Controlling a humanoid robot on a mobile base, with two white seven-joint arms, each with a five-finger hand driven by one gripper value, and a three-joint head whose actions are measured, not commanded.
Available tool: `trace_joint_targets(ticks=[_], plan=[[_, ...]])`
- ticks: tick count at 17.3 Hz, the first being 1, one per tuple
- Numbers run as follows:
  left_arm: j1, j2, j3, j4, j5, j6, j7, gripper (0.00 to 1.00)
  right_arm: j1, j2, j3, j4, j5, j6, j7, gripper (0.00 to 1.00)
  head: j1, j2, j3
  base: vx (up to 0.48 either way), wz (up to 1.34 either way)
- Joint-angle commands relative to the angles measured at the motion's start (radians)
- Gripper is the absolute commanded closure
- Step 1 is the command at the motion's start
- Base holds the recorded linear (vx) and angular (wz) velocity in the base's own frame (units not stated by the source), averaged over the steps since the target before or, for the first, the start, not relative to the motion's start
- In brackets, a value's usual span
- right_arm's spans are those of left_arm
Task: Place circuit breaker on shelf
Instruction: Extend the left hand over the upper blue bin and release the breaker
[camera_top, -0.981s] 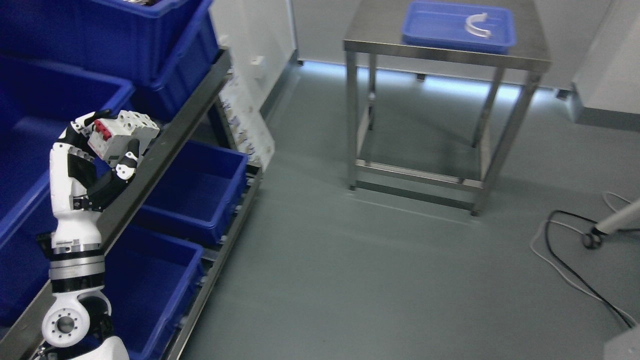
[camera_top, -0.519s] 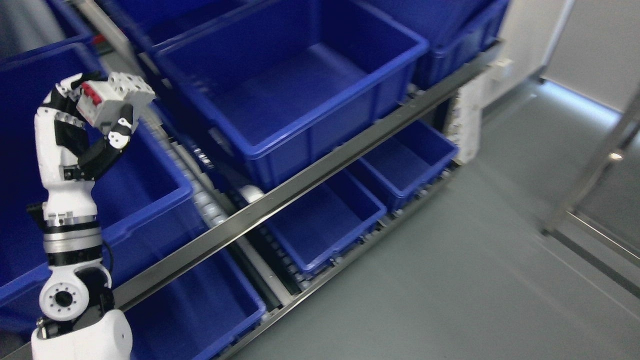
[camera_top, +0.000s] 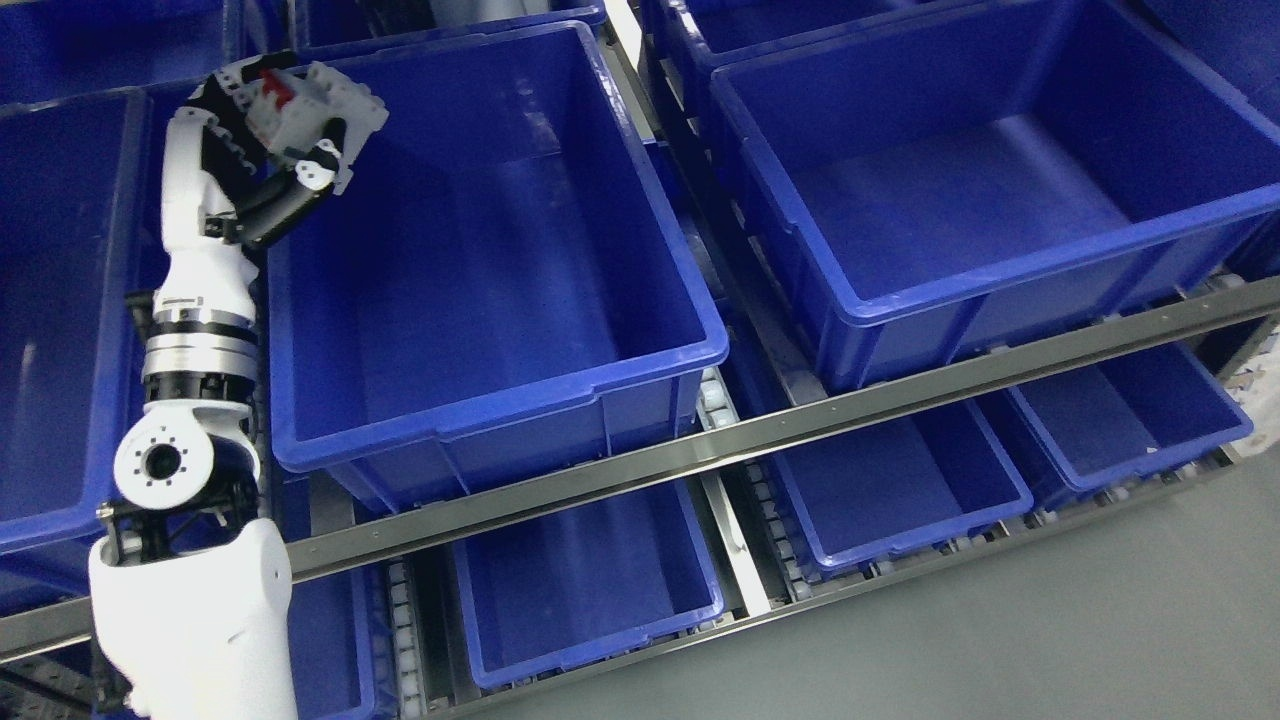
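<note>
My left hand (camera_top: 280, 130) is raised at the upper left, its fingers curled around a grey-white circuit breaker (camera_top: 318, 113) with a red switch. The breaker hangs over the back left corner of a large empty blue bin (camera_top: 480, 250) on the shelf's upper level. The white left arm rises from the bottom left. No right arm shows.
A second large blue bin (camera_top: 980, 180) sits to the right and another (camera_top: 60, 300) at the far left. A metal shelf rail (camera_top: 800, 425) runs across below them. Smaller blue bins (camera_top: 590, 580) fill the lower level. Grey floor (camera_top: 1050, 640) lies at the bottom right.
The whole view has swung left onto the shelf, so the steel table is gone. The hand still holds the breaker, now over the large bin's back left corner.
</note>
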Motion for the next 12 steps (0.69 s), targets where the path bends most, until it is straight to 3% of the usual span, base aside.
trace_joint_targets(ticks=[1,7,12], plan=[[-0.214,0.018,-0.17,0.312,-0.278,0.037,-0.091,0.94,0.0,-0.018,0.02,0.0,0.0,-0.017,0.0,0.0,0.0,0.0,0.0,0.056,0.29],[-0.348,0.074,-0.289,0.723,-0.423,-0.032,-0.068,0.92,0.0,-0.018,0.02,0.0,0.0,-0.017,-0.001,0.0,0.0,0.0,0.0,0.024,0.12],[-0.501,0.069,-0.292,1.119,-0.424,-0.127,0.067,0.92,0.0,-0.018,0.02,0.0,0.0,-0.017,0.0,0.0,0.0,0.0,0.0,0.003,0.0]])
